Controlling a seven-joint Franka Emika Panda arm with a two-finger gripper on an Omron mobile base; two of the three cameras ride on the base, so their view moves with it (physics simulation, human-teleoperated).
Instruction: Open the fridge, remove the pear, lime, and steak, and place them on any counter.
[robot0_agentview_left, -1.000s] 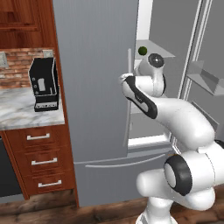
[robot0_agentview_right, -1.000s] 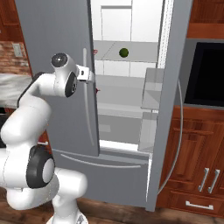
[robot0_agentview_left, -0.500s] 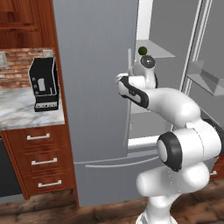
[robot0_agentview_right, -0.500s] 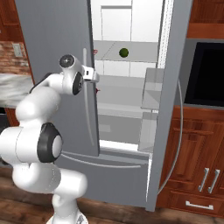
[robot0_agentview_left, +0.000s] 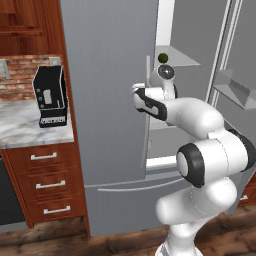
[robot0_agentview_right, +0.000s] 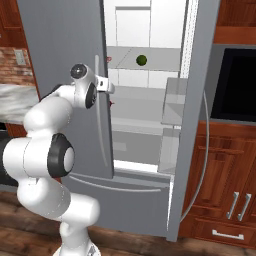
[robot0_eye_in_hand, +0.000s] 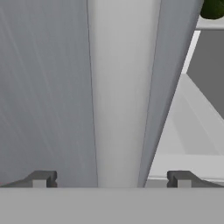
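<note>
Fridge (robot0_agentview_right: 65, 60) step is what's in hand here, and it's only half done: the right door (robot0_agentview_right: 197, 115) is swung wide, the left door is shut, and the white shelves show through the gap. The tool (robot0_eye_in_hand: 111, 178) is spread wide open with nothing between its fingers, parked right up against the left door's edge by the long thin handle (robot0_agentview_left: 147, 107). In the hand view the pale door handle runs straight up between the two fingertips (robot0_eye_in_hand: 41, 178), so it looks lined up on the handle.

Lime (robot0_agentview_right: 142, 60) is easy to spot, sitting on an upper shelf (robot0_agentview_right: 165, 56) inside, a bit back from the front. It also peeks in at the top corner of the hand view. There's a small dark red speck lower down near the door edge in the right base view that might be the pear, but it's too tiny to call. Steak I can't pick out.

Next move, I'd guess: either close on the handle and pull the left door open, or swing around the door edge, go up and in for the lime, then carry it to the surface (robot0_agentview_left: 25, 125) on the left, next to the black coffee machine (robot0_agentview_left: 51, 95).
</note>
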